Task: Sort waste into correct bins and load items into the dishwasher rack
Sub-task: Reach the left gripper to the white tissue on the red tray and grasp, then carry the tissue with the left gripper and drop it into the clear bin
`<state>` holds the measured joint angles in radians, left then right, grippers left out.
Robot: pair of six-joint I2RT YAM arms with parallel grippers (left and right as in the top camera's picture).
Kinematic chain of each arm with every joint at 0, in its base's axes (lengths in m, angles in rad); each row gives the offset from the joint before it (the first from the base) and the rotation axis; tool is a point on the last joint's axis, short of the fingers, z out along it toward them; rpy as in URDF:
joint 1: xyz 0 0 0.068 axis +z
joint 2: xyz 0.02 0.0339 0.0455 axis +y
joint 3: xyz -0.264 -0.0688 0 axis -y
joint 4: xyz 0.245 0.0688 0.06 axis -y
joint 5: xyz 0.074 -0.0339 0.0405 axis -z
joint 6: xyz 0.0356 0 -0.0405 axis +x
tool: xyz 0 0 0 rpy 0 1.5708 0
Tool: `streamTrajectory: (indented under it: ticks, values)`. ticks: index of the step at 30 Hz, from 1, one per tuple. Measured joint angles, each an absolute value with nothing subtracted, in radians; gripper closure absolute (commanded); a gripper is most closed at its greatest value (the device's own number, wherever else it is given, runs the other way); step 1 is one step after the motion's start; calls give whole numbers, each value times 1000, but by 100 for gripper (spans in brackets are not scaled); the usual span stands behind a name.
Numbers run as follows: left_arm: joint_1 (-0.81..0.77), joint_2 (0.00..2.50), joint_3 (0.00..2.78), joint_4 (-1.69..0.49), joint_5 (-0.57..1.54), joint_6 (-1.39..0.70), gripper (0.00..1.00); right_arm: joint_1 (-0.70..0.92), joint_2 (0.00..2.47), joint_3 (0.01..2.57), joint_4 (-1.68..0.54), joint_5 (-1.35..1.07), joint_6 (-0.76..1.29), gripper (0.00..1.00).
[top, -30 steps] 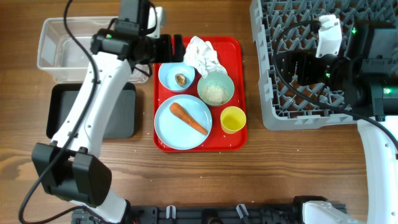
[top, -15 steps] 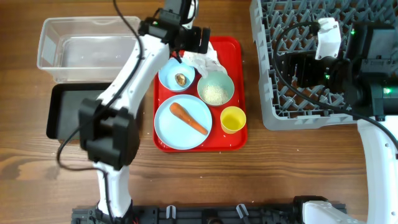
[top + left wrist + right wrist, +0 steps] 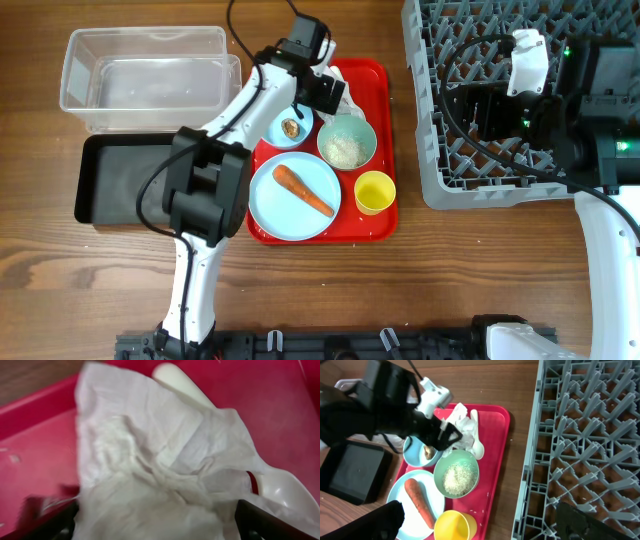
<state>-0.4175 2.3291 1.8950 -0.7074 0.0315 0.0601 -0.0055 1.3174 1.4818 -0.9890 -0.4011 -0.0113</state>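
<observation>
At the far left of the worktop the clear tub (image 3: 145, 80) sits behind the black tray (image 3: 120, 180). The left hand (image 3: 322, 92) hangs over the red tray's (image 3: 372, 232) back edge, fingers apart on either side of the crumpled tissue (image 3: 150, 460) (a white spoon (image 3: 282, 491) peeks out beneath it). Nearer lie the bowl with the brown lump (image 3: 291, 127), the rice bowl (image 3: 347, 143), the carrot (image 3: 303, 190) on the plate (image 3: 285, 215) and the yellow cup (image 3: 375, 192). Rightmost, the right hand (image 3: 470, 108) hovers over the grey rack (image 3: 440, 40), fingers spread wide and holding nothing.
</observation>
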Motion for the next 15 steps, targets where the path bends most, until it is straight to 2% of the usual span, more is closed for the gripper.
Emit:
streamTrajectory:
  ticks: [3, 10, 11, 15]
  values:
    - [-436, 2351, 1896, -700, 32, 79, 23, -6, 1317, 1482, -991, -401, -8, 0]
    - [-445, 2380, 1897, -688, 35, 95, 91, -6, 1317, 1482, -992, -401, 0, 0]
    - [-444, 2380, 1898, -686, 37, 96, 96, -6, 1317, 1482, -992, -401, 0, 0]
    - [-444, 2384, 1898, -651, 39, 100, 96, -6, 1317, 1482, -992, -401, 0, 0]
